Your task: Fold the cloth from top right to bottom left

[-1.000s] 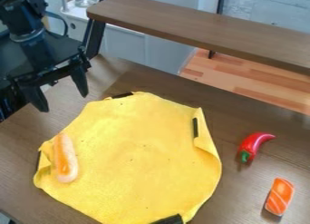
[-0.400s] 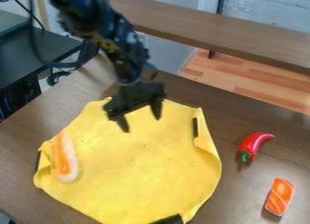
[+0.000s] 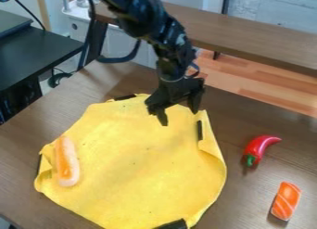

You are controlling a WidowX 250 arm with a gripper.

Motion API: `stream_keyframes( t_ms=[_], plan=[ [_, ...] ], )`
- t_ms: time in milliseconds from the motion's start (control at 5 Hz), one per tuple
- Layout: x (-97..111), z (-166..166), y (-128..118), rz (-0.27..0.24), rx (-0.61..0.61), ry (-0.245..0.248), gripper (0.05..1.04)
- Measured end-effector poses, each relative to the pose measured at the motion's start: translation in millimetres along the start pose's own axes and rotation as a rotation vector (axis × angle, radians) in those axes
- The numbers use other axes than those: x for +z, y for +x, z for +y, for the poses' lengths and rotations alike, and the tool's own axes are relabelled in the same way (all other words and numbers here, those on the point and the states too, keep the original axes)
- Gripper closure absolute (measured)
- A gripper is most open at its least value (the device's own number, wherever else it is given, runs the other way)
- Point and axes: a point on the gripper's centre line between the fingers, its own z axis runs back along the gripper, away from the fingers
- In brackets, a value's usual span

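The gripper [image 3: 179, 115] has been carried rightward from the upper left, and is now held over the top right part of the yellow cloth [image 3: 136, 163], its fingers spread apart. The cloth is left unfolded on the table [image 3: 68, 100], topped at left by a toy hot dog [image 3: 66, 161].

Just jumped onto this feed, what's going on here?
The robot's open, empty gripper hangs over the upper right of the yellow cloth. The diagonal fold isn't made yet: the cloth lies mostly spread out. A toy hot dog rests on its left side; a red pepper and orange sushi lie to its right.
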Motion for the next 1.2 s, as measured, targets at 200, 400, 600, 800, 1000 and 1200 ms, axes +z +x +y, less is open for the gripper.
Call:
stream_keyframes(
  t_ms=[200, 400, 600, 800, 1000, 1200],
  plan=[
    [-13.0, -16.8, -4.2, -0.002, -0.004, 0.007, 0.083],
    [-28.1, -25.4, -12.8, -0.006, -0.017, 0.02, 0.083],
    [-37.5, -25.7, -17.9, -0.002, -0.006, 0.036, 0.083],
    [-41.4, -28.5, -19.7, -0.013, 0.001, 0.036, 0.111],
    [-43.2, -32.5, -25.9, -0.017, -0.012, 0.034, 0.374],
    [-43.0, -33.0, -25.8, -0.017, -0.009, 0.032, 0.68]
  ],
)
